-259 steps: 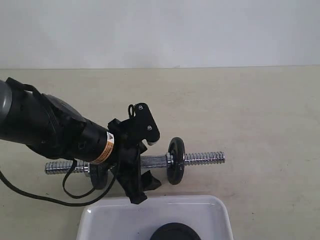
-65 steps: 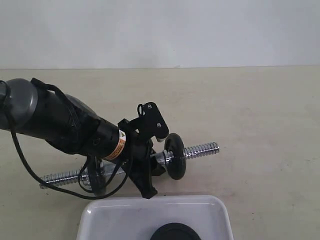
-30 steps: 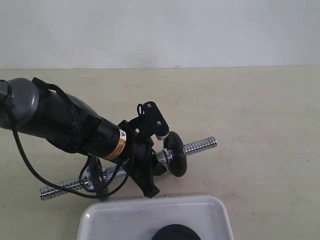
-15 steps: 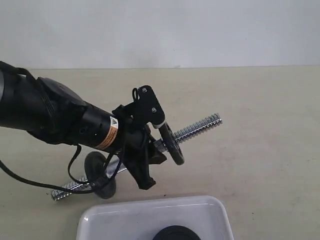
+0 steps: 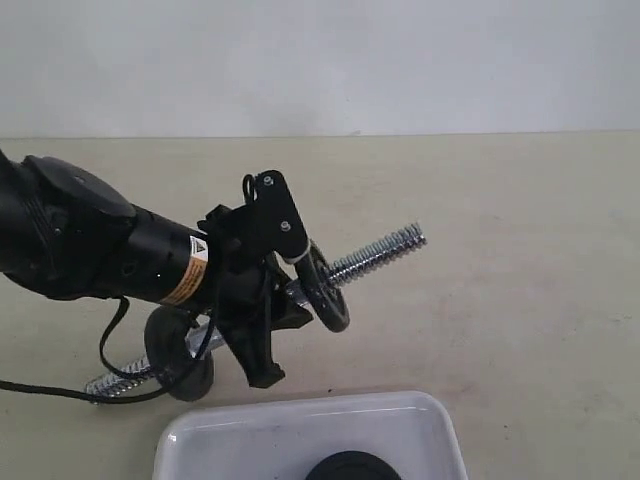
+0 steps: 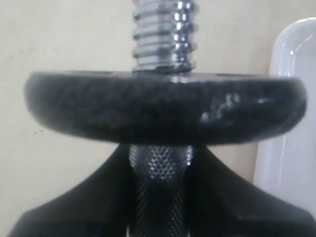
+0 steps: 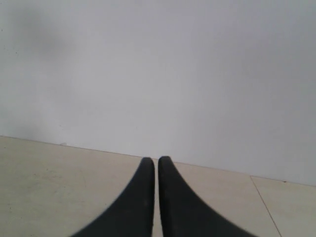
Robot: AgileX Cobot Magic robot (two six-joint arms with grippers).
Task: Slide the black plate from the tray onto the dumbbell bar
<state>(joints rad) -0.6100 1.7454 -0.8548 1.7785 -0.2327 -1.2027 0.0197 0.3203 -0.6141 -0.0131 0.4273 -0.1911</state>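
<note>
The left gripper (image 5: 285,300) was pinched on the knurled middle of the dumbbell bar (image 5: 375,252), holding it tilted with the threaded end ahead of the fingers raised, a black disc (image 5: 327,287) just past them and a second disc (image 5: 180,358) behind. The black plate (image 5: 350,467) lay flat in the tray (image 5: 430,412) below that gripper, apart from it. The right gripper (image 7: 157,170) was pressed together on nothing.

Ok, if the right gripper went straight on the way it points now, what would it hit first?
The way looks free close in. Past the right gripper, jaws shut, I see only tabletop and then the white wall, which is probably the first thing met; its distance is unclear.
</note>
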